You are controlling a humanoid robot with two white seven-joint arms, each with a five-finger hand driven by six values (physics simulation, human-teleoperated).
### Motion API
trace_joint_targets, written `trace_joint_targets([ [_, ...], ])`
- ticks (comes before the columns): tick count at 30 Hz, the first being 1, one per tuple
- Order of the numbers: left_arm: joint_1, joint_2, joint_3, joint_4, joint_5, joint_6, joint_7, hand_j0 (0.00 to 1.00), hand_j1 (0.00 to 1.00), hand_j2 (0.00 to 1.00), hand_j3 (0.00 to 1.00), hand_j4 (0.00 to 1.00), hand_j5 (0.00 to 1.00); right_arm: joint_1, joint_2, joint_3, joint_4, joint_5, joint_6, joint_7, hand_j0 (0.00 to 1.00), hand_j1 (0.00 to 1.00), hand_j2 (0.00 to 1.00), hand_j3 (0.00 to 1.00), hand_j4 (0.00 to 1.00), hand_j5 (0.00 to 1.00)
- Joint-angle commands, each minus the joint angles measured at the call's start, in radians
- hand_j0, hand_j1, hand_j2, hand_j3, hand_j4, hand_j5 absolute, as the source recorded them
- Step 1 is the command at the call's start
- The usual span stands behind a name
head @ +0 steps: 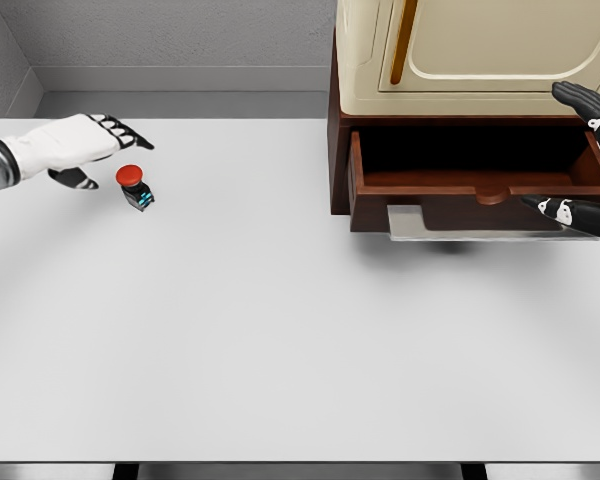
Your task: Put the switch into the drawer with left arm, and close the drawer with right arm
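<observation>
High head view over table

1 switch, 1 open drawer, 1 cabinet, 2 hands.

Lighting: bright, even, diffuse; soft shadow under open drawer on white surface; render sharp, no glare, no blur

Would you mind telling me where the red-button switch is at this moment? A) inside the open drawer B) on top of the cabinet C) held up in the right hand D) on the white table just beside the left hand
D: the switch sits on the table right next to the open left hand, far from the open, empty drawer.
</observation>
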Motion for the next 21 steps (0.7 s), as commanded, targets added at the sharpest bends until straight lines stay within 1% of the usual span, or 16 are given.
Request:
trace_joint_targets([
  [1, 0.0, -0.012, -0.008, 0.006, 0.005, 0.001, 0.0, 0.92, 0.92, 0.92, 0.92, 0.92, 0.92, 0.0, -0.001, 0.0, 0.0, -0.004, -0.001, -0.001, 1.0, 1.0, 1.0, 1.0, 1.0, 1.0],
  [13, 0.0, -0.023, -0.037, -0.006, 0.013, 0.001, 0.002, 0.91, 0.91, 0.91, 0.91, 0.91, 0.91, 0.0, -0.001, -0.001, 0.0, -0.004, -0.001, -0.002, 1.0, 1.0, 1.0, 1.0, 1.0, 1.0],
  [17, 0.002, -0.032, -0.045, -0.008, 0.013, 0.001, 0.0, 0.79, 0.79, 0.79, 0.79, 0.79, 0.79, 0.002, -0.003, -0.001, 0.0, -0.004, -0.001, -0.002, 1.0, 1.0, 1.0, 1.0, 1.0, 1.0],
  [20, 0.002, -0.034, -0.065, -0.008, 0.011, 0.001, 0.0, 0.73, 0.73, 0.73, 0.73, 0.73, 0.73, 0.002, -0.003, -0.001, 0.0, -0.004, -0.001, -0.002, 1.0, 1.0, 1.0, 1.0, 1.0, 1.0],
  [21, 0.002, -0.034, -0.065, -0.008, 0.011, 0.001, 0.0, 0.73, 0.73, 0.73, 0.73, 0.73, 0.73, 0.002, -0.003, -0.001, 0.0, -0.004, -0.001, -0.002, 1.0, 1.0, 1.0, 1.0, 1.0, 1.0],
])
